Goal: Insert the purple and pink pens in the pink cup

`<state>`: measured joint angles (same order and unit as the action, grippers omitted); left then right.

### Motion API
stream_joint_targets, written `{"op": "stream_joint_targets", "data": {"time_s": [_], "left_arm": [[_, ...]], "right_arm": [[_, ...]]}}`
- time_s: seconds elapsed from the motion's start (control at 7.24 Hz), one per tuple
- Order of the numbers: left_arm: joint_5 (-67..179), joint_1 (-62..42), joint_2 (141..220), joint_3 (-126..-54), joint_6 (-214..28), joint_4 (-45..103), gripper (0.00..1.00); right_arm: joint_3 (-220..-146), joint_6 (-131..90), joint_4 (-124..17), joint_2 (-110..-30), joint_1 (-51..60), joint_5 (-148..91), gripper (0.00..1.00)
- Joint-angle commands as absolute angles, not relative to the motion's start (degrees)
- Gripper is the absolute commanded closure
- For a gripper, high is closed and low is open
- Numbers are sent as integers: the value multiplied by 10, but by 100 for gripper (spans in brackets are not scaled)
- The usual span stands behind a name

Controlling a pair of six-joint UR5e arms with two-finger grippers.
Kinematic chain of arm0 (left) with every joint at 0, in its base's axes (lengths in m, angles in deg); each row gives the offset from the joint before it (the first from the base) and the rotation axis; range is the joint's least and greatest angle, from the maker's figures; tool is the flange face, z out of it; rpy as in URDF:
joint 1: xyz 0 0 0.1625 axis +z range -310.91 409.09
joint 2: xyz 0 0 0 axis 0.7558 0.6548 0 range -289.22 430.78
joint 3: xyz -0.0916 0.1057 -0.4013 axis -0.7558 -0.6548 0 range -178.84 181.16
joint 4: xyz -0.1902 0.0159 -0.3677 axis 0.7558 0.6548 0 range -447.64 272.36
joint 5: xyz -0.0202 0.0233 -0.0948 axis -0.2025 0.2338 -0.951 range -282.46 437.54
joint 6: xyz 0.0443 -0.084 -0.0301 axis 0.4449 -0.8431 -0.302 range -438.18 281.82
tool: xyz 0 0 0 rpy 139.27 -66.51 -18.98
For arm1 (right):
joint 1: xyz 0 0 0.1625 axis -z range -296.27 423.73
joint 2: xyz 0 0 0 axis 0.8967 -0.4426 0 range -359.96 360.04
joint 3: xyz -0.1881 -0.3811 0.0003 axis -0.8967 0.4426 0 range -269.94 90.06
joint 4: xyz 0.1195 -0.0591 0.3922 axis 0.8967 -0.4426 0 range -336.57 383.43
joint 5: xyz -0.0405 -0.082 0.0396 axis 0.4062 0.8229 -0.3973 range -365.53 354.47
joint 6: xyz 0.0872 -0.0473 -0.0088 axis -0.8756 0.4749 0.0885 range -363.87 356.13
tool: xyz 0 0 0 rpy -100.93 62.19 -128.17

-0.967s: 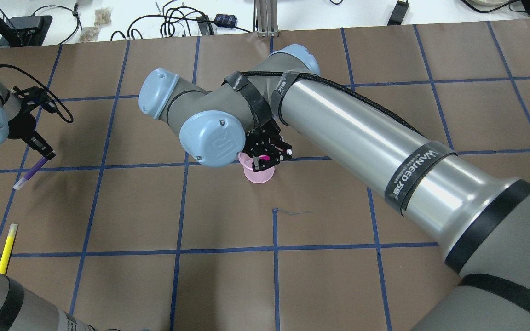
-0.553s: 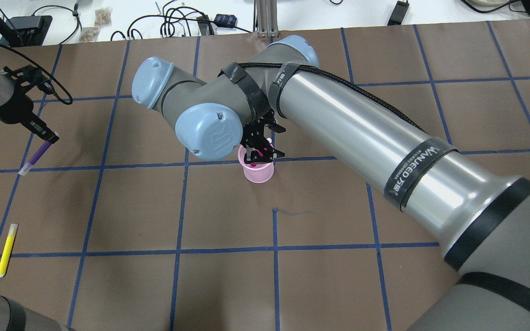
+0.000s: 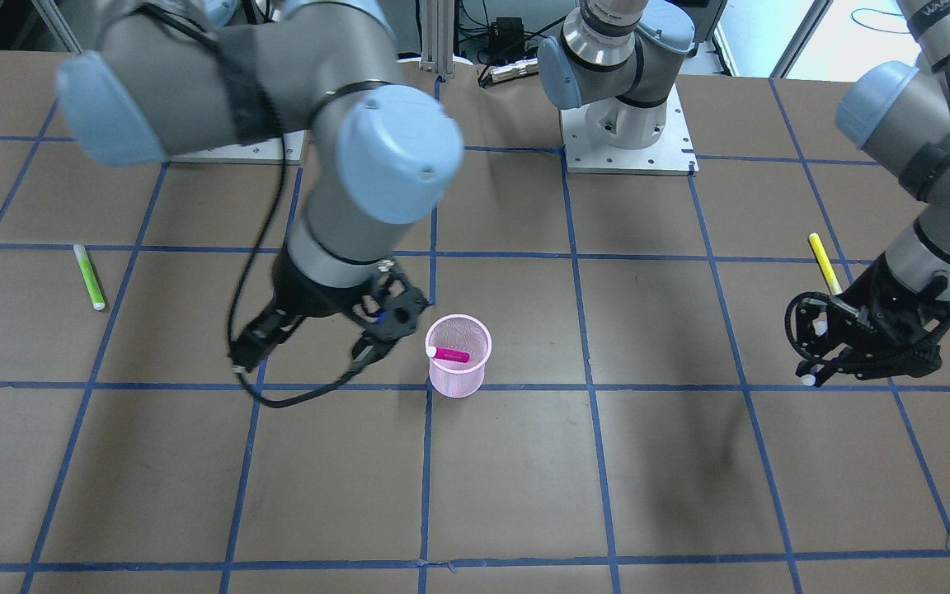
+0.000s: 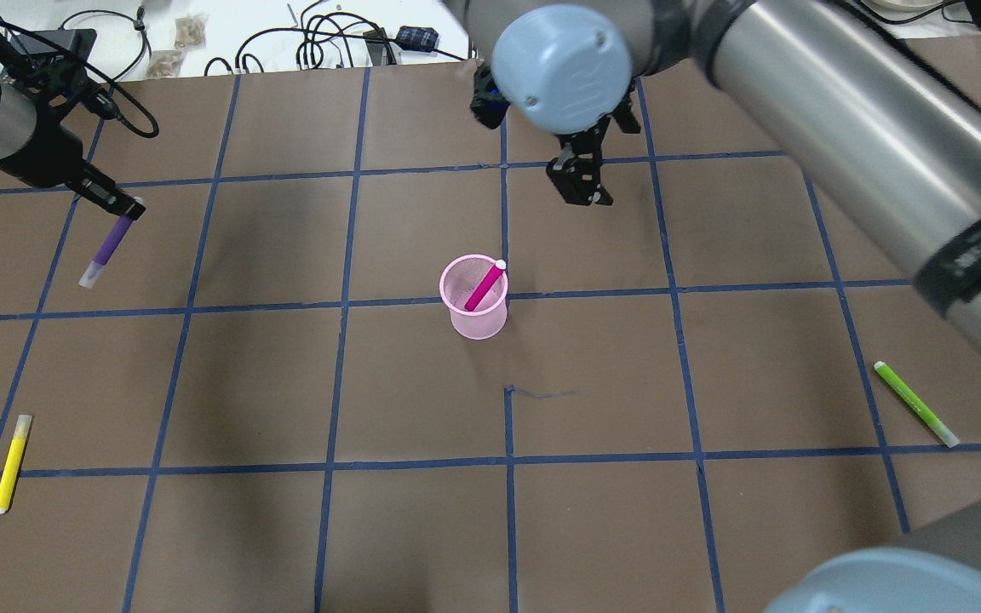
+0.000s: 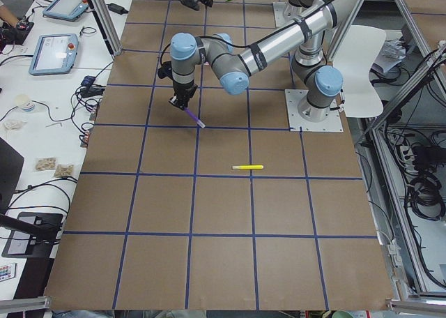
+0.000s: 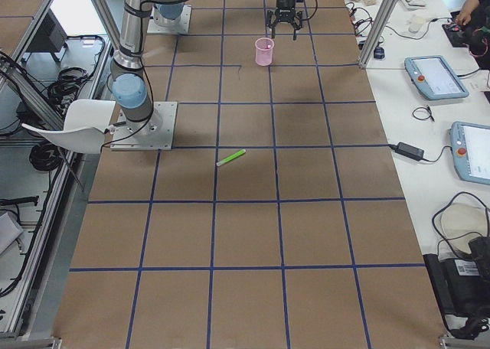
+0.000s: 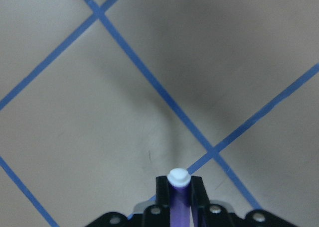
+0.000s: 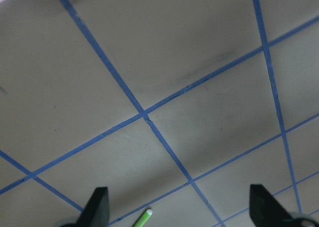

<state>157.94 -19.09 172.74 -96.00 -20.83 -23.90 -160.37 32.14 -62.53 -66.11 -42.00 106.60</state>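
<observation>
The pink mesh cup point(image 4: 473, 317) stands upright near the table's middle, also in the front view point(image 3: 458, 375) and the right side view point(image 6: 264, 52). The pink pen point(image 4: 484, 287) leans inside it, white end up point(image 3: 450, 355). My right gripper point(image 4: 584, 197) is open and empty, raised beyond the cup; its fingers stand wide apart in the right wrist view point(image 8: 182, 212) and the front view point(image 3: 298, 359). My left gripper point(image 4: 126, 207) is shut on the purple pen point(image 4: 106, 247), held tilted above the table at far left; the pen also shows in the left wrist view point(image 7: 178, 199) and the left side view point(image 5: 194, 117).
A yellow pen point(image 4: 12, 464) lies near the front left edge, also in the front view point(image 3: 824, 262). A green pen point(image 4: 915, 404) lies on the right side point(image 3: 88, 276) point(image 8: 142, 218). Cables and small boxes lie on the white bench beyond the brown mat point(image 4: 329, 38).
My right gripper let go of the pink pen, which now rests in the cup, then opened and rose away toward the far side. My left gripper carried the purple pen farther from me.
</observation>
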Motion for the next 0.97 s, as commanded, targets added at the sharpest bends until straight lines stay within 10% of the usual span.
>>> {"op": "stream_joint_targets", "data": {"time_s": [0.0,0.83], "left_arm": [[1491,-268,1697,-966,-316,-243,100],[1443,-448,1682,-1100,-583,-558,100]], "right_arm": [[-1608,235,-616,-713,-295,935,0],[-1627,-53,-565,-759,-242,825,0]]}}
